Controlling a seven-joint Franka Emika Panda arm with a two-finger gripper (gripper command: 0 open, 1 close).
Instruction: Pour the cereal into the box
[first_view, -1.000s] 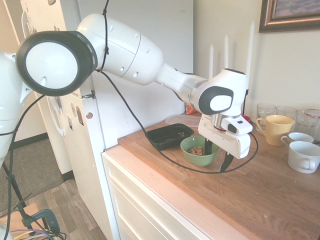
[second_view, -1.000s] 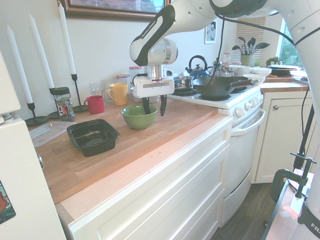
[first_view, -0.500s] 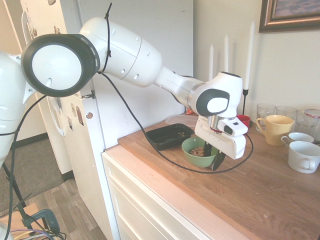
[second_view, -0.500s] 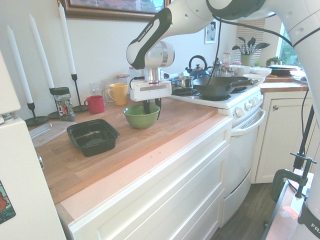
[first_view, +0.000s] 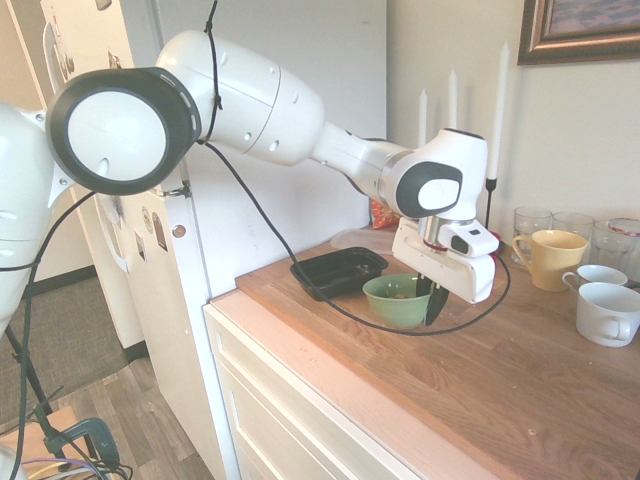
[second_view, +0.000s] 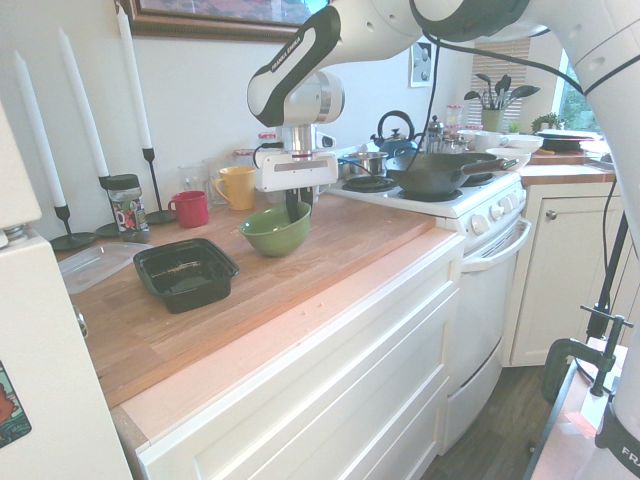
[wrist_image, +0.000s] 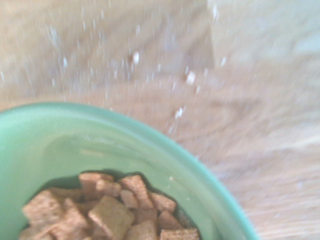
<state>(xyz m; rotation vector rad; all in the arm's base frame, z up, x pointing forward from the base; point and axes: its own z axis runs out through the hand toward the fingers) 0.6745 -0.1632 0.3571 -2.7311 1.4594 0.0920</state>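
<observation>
The black box (second_view: 186, 272) sits empty on the worktop (second_view: 330, 255), left of the green bowl (second_view: 275, 229) in the second exterior view; nothing is poured yet; the cereal (wrist_image: 107, 212) lies heaped inside the bowl; the gripper (second_view: 293, 209) has its jaws pinching the bowl's far rim, the bowl not yet lifted clear of the wood; carrying and tipping remain.

1. The wrist view cuts the green bowl (wrist_image: 165, 160) off at the edge, so only part of its rim shows.
2. The cereal (wrist_image: 107, 212) runs off that same edge.
3. The wooden counter (wrist_image: 150, 55) behind it is blurred.
4. The print on the small jar (second_view: 127, 210) is too small to read.
</observation>
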